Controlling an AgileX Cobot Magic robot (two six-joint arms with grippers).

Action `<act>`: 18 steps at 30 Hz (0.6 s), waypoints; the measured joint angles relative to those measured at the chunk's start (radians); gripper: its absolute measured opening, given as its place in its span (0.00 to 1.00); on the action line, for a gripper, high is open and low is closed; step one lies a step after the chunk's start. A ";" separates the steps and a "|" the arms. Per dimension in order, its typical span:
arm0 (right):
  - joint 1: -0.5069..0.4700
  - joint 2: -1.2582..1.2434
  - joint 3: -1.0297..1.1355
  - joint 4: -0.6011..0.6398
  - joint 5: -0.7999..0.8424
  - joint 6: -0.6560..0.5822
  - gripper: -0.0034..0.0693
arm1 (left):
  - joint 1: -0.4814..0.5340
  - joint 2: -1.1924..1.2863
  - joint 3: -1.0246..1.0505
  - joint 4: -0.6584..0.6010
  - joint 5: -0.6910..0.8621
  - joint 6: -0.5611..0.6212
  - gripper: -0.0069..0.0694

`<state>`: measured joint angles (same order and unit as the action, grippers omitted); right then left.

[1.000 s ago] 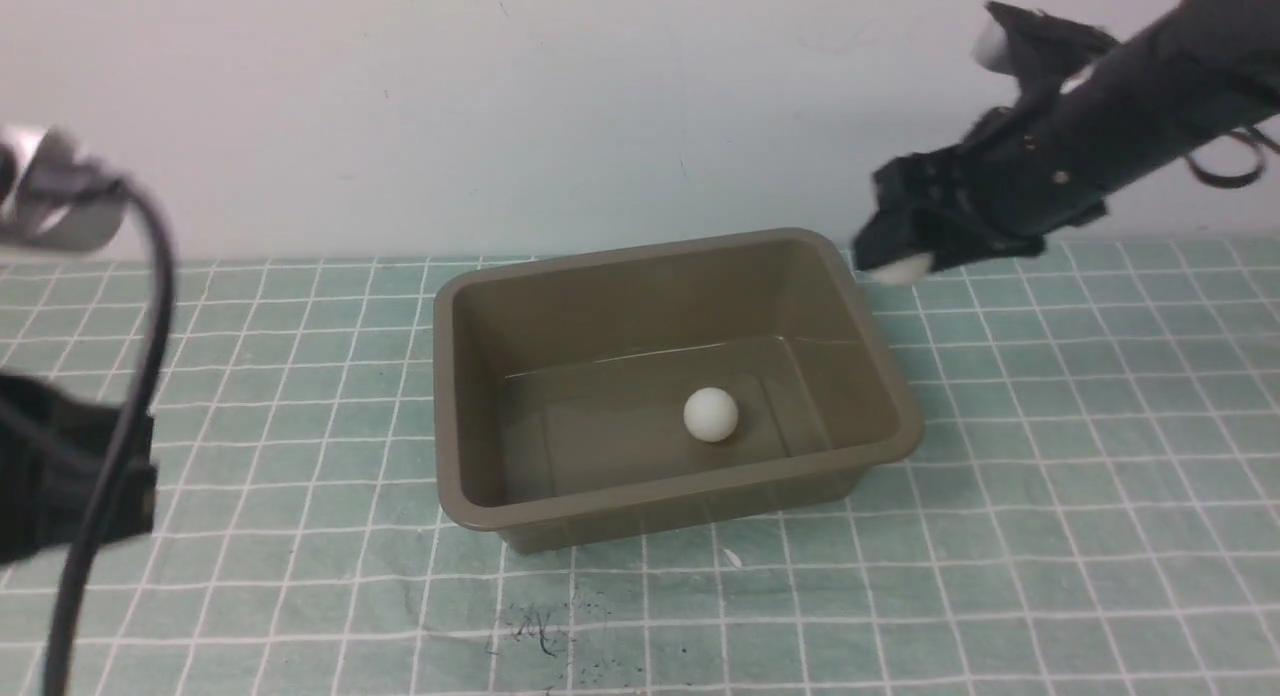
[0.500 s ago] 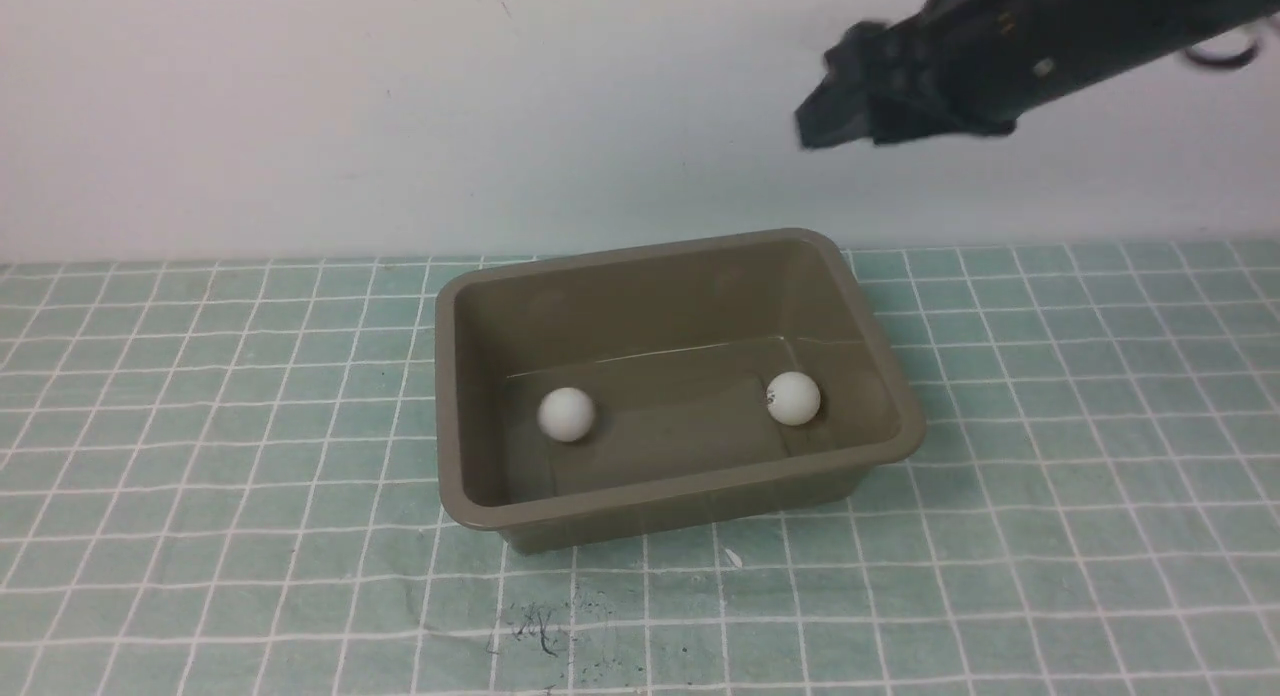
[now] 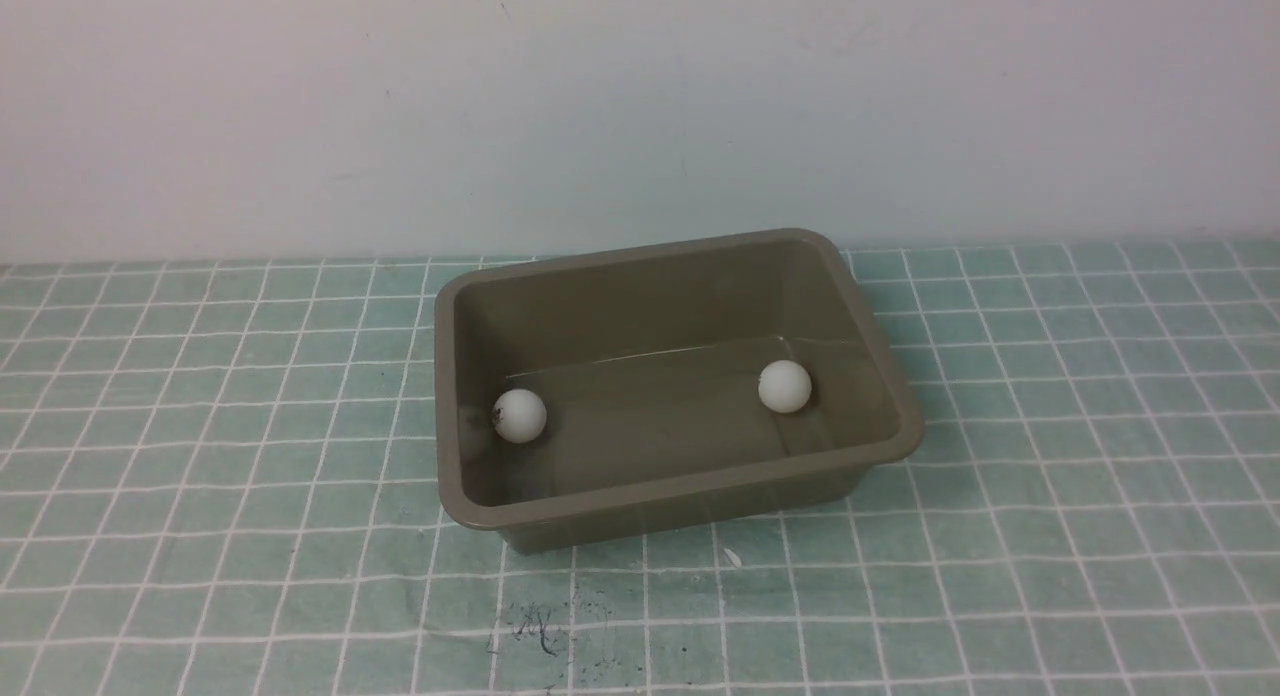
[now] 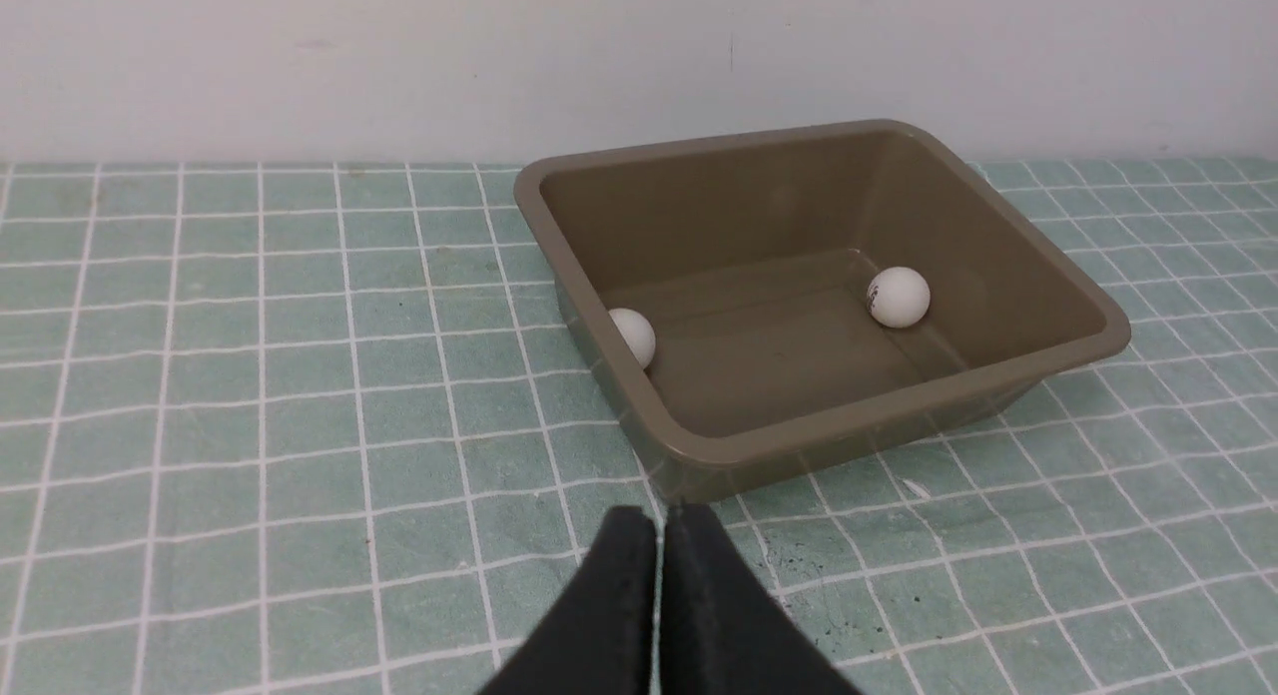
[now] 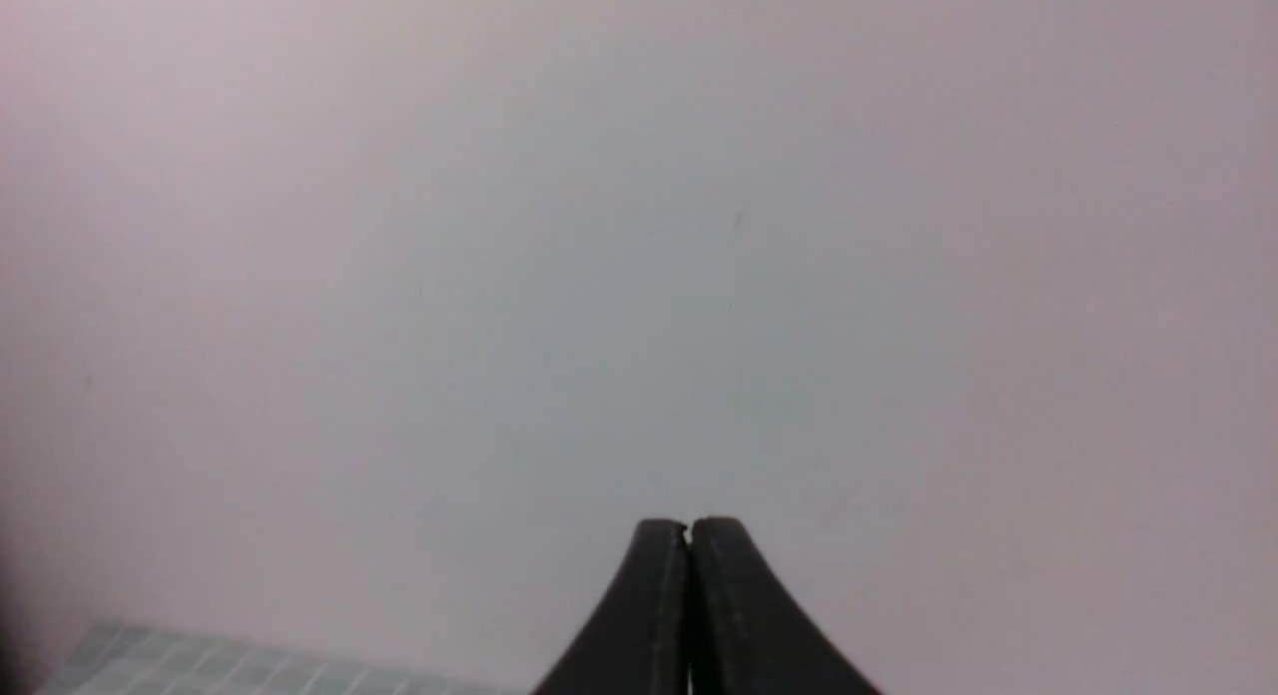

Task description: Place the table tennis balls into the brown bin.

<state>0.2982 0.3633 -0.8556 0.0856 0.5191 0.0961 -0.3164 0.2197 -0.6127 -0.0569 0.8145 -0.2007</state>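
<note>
Sitting in the brown bin [image 3: 620,306], folks: one table tennis ball [image 3: 520,416] tight against its left side, the other table tennis ball [image 3: 784,387] near its right side, well apart. The bin stands toward the worktop's [image 3: 200,426] far edge. Left gripper [image 4: 659,520] is pressed together and empty, clear of the bin; right gripper [image 5: 689,530] is likewise pressed together and empty, facing a blank wall [image 5: 639,226].

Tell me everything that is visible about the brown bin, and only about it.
The brown bin is an olive-brown rectangular tub, seemingly of glossy plastic, with rounded corners, a rolled rim and sloping walls. It stands upright and open on the green checked mat, turned a little askew to the grid lines. Inside, one white ball rests against its left wall, and a second white ball lies on the floor near the right end. Nothing else touches it.
</note>
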 joint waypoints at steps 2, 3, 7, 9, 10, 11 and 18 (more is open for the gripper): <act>0.000 -0.162 0.166 -0.044 -0.073 0.018 0.03 | 0.000 0.000 0.022 0.002 -0.034 0.001 0.08; 0.000 -0.233 0.216 -0.060 -0.094 0.039 0.03 | 0.000 0.000 0.035 0.002 -0.043 0.001 0.08; 0.000 -0.373 0.366 -0.143 -0.139 0.147 0.03 | 0.000 0.001 0.078 0.007 -0.078 0.001 0.08; 0.000 -0.379 0.400 -0.183 -0.159 0.201 0.03 | 0.000 0.001 0.091 0.006 -0.097 0.002 0.08; 0.000 -0.379 0.409 -0.197 -0.162 0.221 0.03 | 0.000 -0.002 0.099 0.009 -0.107 0.002 0.08; 0.000 -0.379 0.413 -0.204 -0.166 0.233 0.03 | 0.000 -0.007 0.105 0.014 -0.114 0.002 0.08; 0.000 -0.379 0.414 -0.266 -0.181 0.253 0.03 | 0.000 -0.063 0.116 0.023 -0.116 0.002 0.08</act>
<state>0.2982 -0.0159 -0.4416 -0.1807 0.3382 0.3493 -0.3164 0.1565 -0.4970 -0.0343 0.6986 -0.1985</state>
